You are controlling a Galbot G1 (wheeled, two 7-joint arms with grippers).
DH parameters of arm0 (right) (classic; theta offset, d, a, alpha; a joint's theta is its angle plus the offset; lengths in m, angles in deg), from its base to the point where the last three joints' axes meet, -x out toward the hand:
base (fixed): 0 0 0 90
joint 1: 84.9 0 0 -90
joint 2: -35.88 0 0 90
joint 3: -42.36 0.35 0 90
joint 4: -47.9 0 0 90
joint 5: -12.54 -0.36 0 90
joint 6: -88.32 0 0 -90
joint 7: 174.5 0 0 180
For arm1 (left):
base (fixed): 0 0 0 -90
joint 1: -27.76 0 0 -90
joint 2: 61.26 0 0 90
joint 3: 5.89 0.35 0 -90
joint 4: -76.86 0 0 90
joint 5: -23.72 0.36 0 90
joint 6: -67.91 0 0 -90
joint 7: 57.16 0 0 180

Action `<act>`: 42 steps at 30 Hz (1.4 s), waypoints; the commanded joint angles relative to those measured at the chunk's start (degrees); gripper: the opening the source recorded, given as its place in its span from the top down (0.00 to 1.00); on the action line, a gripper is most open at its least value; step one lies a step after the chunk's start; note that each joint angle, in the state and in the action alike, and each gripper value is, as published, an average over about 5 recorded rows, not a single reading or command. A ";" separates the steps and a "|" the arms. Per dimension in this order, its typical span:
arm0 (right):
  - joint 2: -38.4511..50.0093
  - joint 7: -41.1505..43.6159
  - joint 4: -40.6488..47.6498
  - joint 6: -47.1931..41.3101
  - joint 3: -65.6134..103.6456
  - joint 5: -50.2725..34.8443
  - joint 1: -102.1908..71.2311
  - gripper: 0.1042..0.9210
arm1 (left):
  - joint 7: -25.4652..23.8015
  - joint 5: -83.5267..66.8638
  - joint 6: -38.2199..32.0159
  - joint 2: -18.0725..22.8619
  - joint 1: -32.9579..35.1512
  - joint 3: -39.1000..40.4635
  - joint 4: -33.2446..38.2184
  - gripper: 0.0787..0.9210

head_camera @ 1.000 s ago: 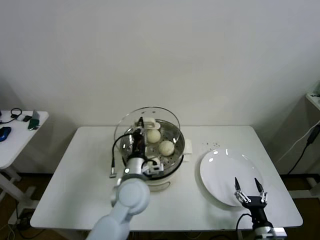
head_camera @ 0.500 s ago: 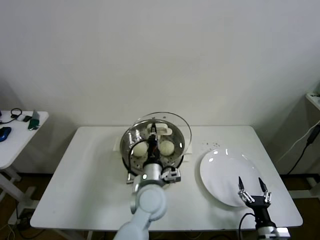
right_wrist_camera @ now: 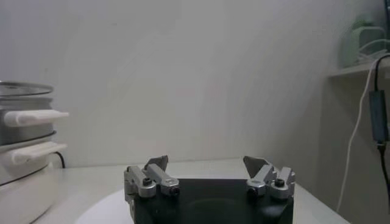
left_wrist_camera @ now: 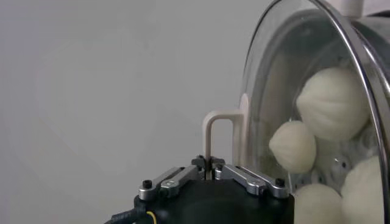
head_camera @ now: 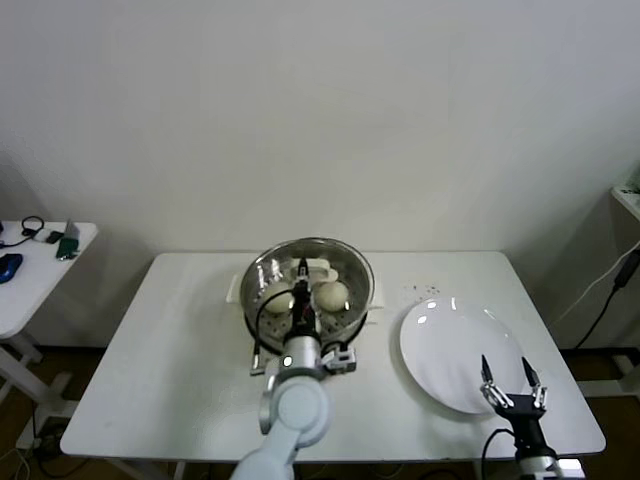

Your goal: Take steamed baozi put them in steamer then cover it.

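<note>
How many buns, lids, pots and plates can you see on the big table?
Buns: 4
Lid: 1
Steamer pot: 1
Plate: 1
Total: 7

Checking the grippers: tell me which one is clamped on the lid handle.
The left gripper, shut on the glass lid's cream handle over the steamer. The right gripper is open by the plate.

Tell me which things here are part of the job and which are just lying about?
Part of the job: buns, steamer, lid, white plate, left gripper shut on lid's handle.
Lying about: side table clutter, idle right gripper.
</note>
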 commanded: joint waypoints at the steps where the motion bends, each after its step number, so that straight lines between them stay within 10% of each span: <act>1: 0.04 0.08 -0.03 0.31 0.33 -0.07 -0.23 0.12 | -0.05 0.69 -0.36 -1.22 0.47 -0.64 -0.81 0.92; 32: -0.22 0.59 0.12 0.26 0.15 -0.46 -0.03 0.12 | -2.95 0.98 -0.06 -2.16 -0.35 -0.12 1.21 0.92; 42: -0.20 0.63 -0.09 -0.40 -0.53 -0.48 0.63 0.12 | -4.28 -3.69 0.41 -5.70 0.87 1.53 7.67 0.63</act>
